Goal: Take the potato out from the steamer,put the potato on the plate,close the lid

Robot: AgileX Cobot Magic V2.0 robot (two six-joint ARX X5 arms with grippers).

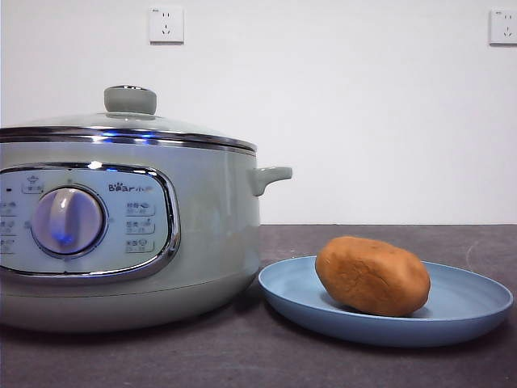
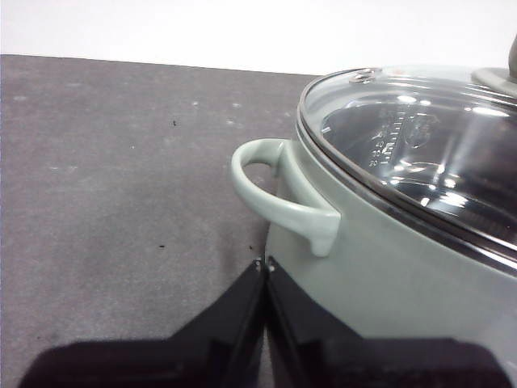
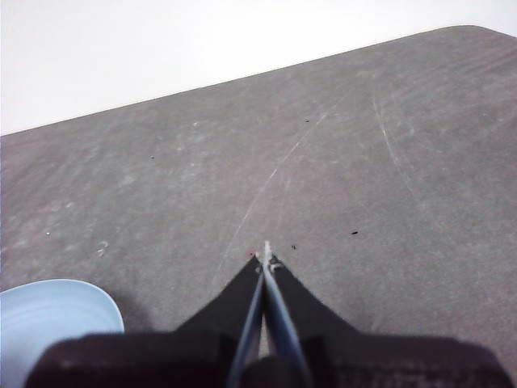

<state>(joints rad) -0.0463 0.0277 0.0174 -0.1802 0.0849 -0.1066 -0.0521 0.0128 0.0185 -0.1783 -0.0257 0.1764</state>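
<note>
The orange-brown potato [image 1: 372, 276] lies on the light-blue plate [image 1: 468, 311] to the right of the steamer [image 1: 210, 242]. The glass lid [image 1: 121, 129] with its grey-green knob [image 1: 130, 99] sits closed on the steamer. My left gripper [image 2: 265, 265] is shut and empty, low beside the steamer's side handle [image 2: 279, 194]; the lid [image 2: 420, 153] shows there too. My right gripper [image 3: 265, 257] is shut and empty above the bare table, with the plate's edge [image 3: 48, 311] at one side. Neither gripper shows in the front view.
The dark grey table [image 1: 323, 356] runs under both. A white wall with two sockets [image 1: 166, 24] stands behind. The table's far edge [image 3: 242, 77] shows in the right wrist view.
</note>
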